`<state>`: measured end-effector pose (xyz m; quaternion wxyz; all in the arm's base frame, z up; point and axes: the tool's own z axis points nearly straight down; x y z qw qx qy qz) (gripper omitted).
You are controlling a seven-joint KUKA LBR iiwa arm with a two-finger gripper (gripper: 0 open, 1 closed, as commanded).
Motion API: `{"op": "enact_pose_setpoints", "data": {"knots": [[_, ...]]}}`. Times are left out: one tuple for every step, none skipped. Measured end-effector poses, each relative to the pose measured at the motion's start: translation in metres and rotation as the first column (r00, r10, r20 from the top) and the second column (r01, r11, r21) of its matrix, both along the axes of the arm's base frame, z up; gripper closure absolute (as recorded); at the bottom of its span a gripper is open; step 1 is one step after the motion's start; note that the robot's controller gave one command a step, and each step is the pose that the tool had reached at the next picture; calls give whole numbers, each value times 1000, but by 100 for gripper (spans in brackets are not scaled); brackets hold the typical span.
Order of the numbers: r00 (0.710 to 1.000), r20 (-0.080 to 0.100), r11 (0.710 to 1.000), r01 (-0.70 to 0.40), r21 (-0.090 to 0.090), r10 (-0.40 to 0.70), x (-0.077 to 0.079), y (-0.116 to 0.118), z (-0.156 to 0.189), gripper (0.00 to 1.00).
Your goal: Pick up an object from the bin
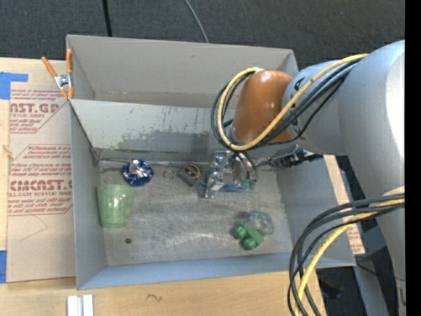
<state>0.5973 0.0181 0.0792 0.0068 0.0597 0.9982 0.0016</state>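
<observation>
One camera hangs above the bin [177,71], set a little to one side, so it looks down at a slant: the far wall shows its whole inner face, while the near wall is seen almost edge-on. It sits close enough that the bin takes up the middle of the view, with dark floor [296,12] beyond the far rim and a strip of wooden bench [197,298] along the bottom. The arm [368,104] comes in from the right and bulks large there, nearer the lens than the bin's bottom
</observation>
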Motion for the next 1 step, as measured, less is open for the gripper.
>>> {"op": "enact_pose_setpoints", "data": {"knots": [[999, -4, 999, -49, -4, 49, -12, -24, 125, 100]]}}
